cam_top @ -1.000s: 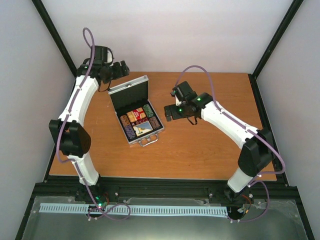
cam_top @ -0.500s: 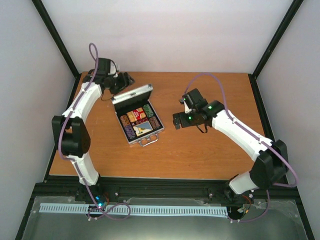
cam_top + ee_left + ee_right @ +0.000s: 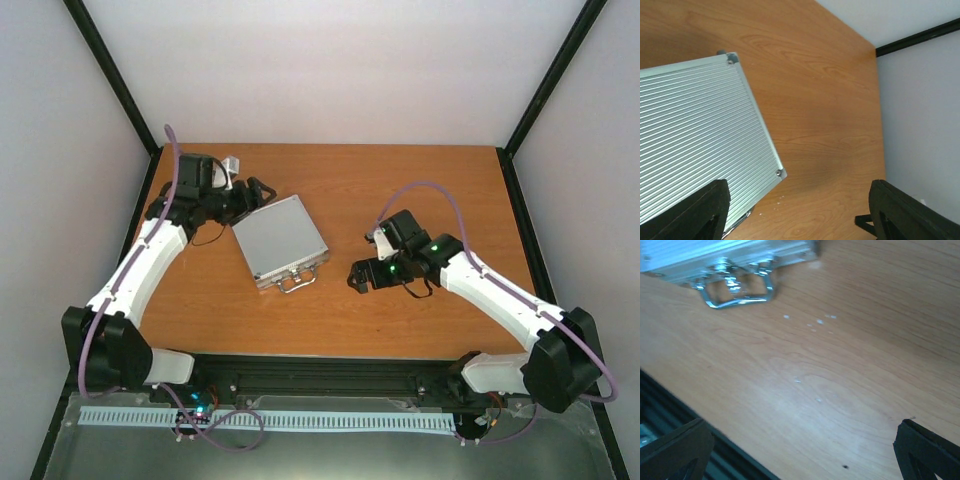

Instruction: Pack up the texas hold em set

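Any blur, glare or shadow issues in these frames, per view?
Right wrist: soft, the briefcase handle smeared, with bright glints. Left wrist: sharp, ribbed briefcase lid crisp, faint shadow on the table. Top external: even light, no glare.

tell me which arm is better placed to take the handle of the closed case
Right. The right end effector is open near the handle on the near edge of the silver case, and its wrist view looks at that handle. The left end effector is at the far corner, opposite the handle.
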Tool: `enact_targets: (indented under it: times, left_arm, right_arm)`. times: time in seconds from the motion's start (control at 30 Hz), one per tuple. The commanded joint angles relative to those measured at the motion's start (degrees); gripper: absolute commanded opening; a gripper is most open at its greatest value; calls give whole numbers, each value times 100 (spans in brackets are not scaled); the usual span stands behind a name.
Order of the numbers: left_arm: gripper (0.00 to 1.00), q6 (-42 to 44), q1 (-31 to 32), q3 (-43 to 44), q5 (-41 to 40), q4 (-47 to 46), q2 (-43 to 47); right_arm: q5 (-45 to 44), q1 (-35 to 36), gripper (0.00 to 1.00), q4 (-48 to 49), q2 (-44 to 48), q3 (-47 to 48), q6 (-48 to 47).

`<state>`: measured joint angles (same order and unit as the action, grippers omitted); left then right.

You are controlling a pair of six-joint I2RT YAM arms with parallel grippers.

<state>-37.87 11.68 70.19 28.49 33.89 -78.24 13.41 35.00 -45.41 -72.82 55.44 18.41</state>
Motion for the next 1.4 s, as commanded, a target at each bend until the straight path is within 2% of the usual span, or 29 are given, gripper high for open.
enact_targets:
  times: [0.0,0.07,0.17,0.23,0.33,0.47,0.93,1.23,1.37]
  left_arm:
    - [79,-164,-17,-422,630,-654,197]
    - [80,-243,-17,-840,772,-1097,252]
    - [87,-465,-17,-1388,890,-1686,167]
    - [92,-611,-17,-1662,1025,-2099,-45]
    - [94,-610,-17,-1741,1167,-2326,-353]
    - [100,-359,-17,-1616,1094,-2217,-660]
    - [100,-229,-86,-1622,1073,-2235,-2045]
    - [100,174,-164,-1553,1079,-1739,-2360]
    - [100,281,-201,-1617,1061,-1639,-2363]
  right_arm:
    - [1419,-19,100,868,-77,-34,-171]
    - [1833,-16,100,1167,-223,-5,-223]
    - [2279,-16,100,1511,-597,85,-236]
    - [2393,37,100,1664,-865,181,-259]
    - [2409,155,100,1746,-1312,389,-368]
    - [2490,416,100,1825,-1920,722,-479]
    - [2856,758,100,2752,-3458,1300,-330]
    - [2279,823,100,3975,-3962,1278,453]
    - [1923,1021,100,4111,-4241,1311,633]
